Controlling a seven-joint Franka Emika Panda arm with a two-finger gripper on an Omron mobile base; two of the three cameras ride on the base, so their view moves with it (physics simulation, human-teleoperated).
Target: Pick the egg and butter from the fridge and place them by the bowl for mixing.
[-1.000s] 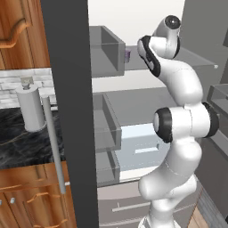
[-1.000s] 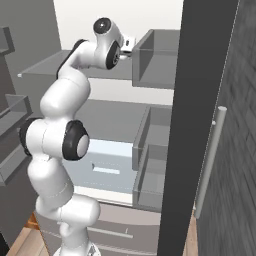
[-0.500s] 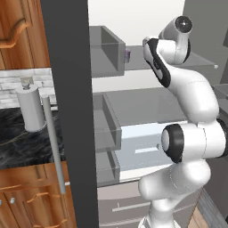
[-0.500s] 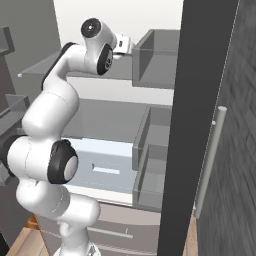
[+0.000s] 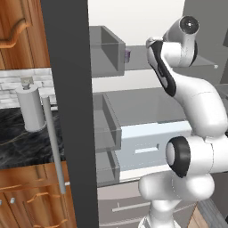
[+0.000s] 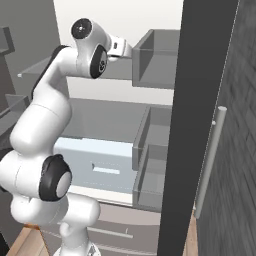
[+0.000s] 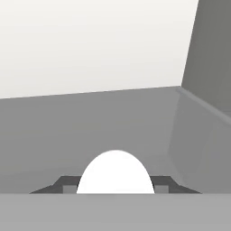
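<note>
Inside the fridge [image 5: 67, 111], in the hand view, the egg [image 7: 115, 173] sits right between the two dark fingertips [image 7: 63, 185] of the gripper [image 7: 115, 187], white and rounded, with a fingertip against each side of it. The gripper is clenched on the egg. Past the egg lies a flat pale grey shelf [image 7: 90, 122], then the fridge's white back wall [image 7: 90, 45], and a grey inner wall [image 7: 203, 126] stands to one side.

From the left base view, nearest stands the fridge's dark grey open door with its long silver bar handle [image 5: 54, 144]. Just inside the door hang grey door bins [image 5: 107, 129], one above another. Beyond them the white arm [image 5: 187, 102] bends up and reaches in at the height of the fridge's upper shelf [image 5: 138, 60]. A small dark purplish item [image 5: 128, 54] sits on that upper shelf, beside the top bin [image 5: 107, 51]. Lower in the fridge is a pale blue-grey drawer [image 5: 151, 147]. Outside the fridge, on the far side of the door, a grey cylindrical canister [image 5: 30, 107] stands on a dark marbled counter [image 5: 22, 138], with wooden cabinets [image 5: 26, 196] below.

From the right base view, the arm's hand [image 6: 117, 47] points toward the top bin [image 6: 155, 57] at the fridge's upper shelf.
</note>
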